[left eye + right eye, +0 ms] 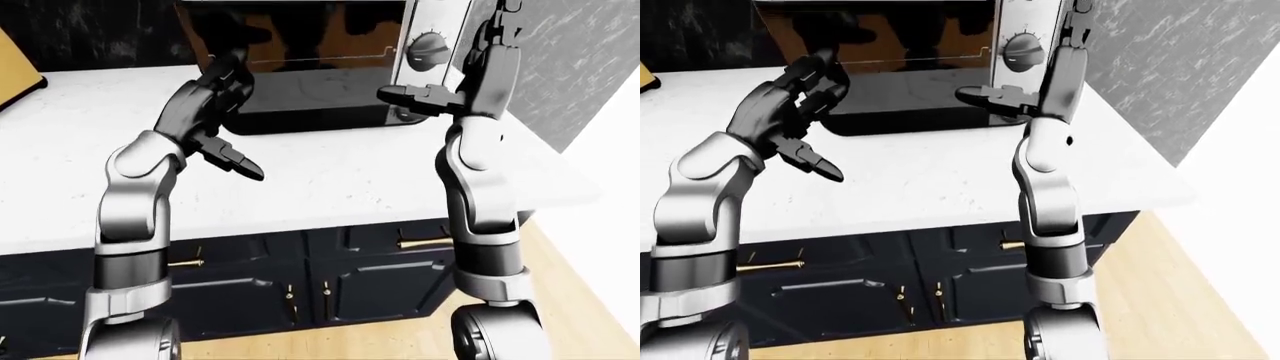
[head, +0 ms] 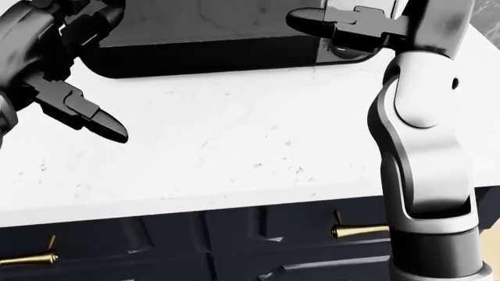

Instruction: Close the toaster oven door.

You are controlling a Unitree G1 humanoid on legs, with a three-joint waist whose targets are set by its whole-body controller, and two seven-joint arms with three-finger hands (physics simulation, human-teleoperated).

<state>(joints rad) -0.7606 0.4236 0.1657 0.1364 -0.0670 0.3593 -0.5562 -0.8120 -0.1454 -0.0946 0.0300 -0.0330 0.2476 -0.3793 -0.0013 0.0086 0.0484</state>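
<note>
The toaster oven (image 1: 300,34) stands on the white counter (image 1: 330,176) at the top of the left-eye view, with a knob (image 1: 430,49) on its silver right panel. Its black glass door (image 1: 310,94) is open and lies about level, just above the counter. My left hand (image 1: 232,120) is open at the door's left corner, with its fingers spread over the edge. My right hand (image 1: 448,84) is open at the door's right corner, with one finger (image 2: 328,23) pointing left over it. I cannot tell whether either hand touches the door.
Dark cabinet doors (image 1: 350,277) with brass handles sit under the counter. A wooden board (image 1: 15,67) leans at the far left. A grey marbled wall (image 1: 570,67) rises on the right, with wood floor (image 1: 570,300) below.
</note>
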